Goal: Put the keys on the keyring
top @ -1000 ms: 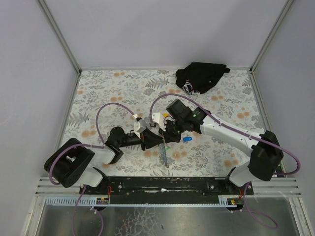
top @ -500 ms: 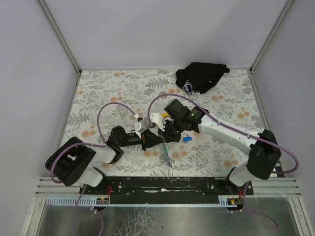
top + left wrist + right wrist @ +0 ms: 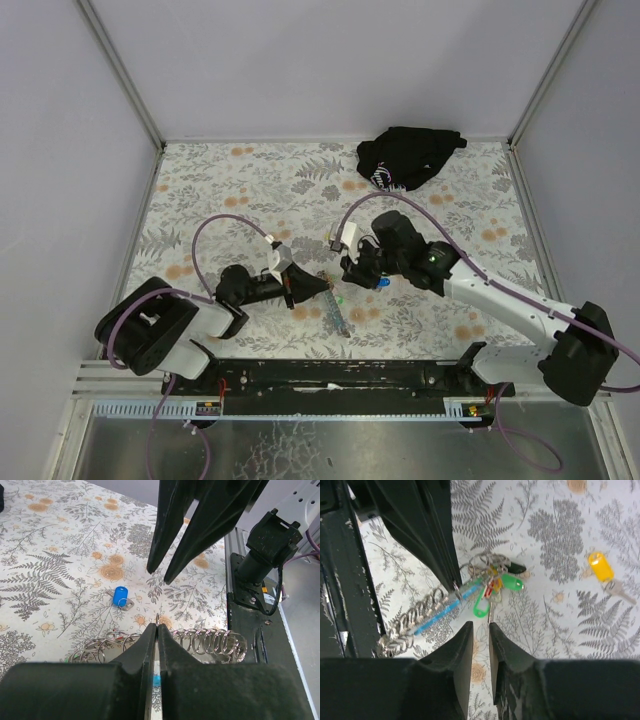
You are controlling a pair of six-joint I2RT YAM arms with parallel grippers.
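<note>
We keep the left jaws clenched on the thin metal keyring (image 3: 485, 562), which carries green and red tags at the end of a light-blue strap. They pin it low over the floral-patterned desk (image 3: 200, 190), we judge so that the loop stays steady for threading. The right jaws stand slightly parted and empty, facing the ring just beside it. The small silvery key with the bright blue plastic tag (image 3: 120, 595) lies loose on the desk nearby, not yet threaded.

Overhead plus close wrists, sharing keyring (image 3: 487, 562)
</note>
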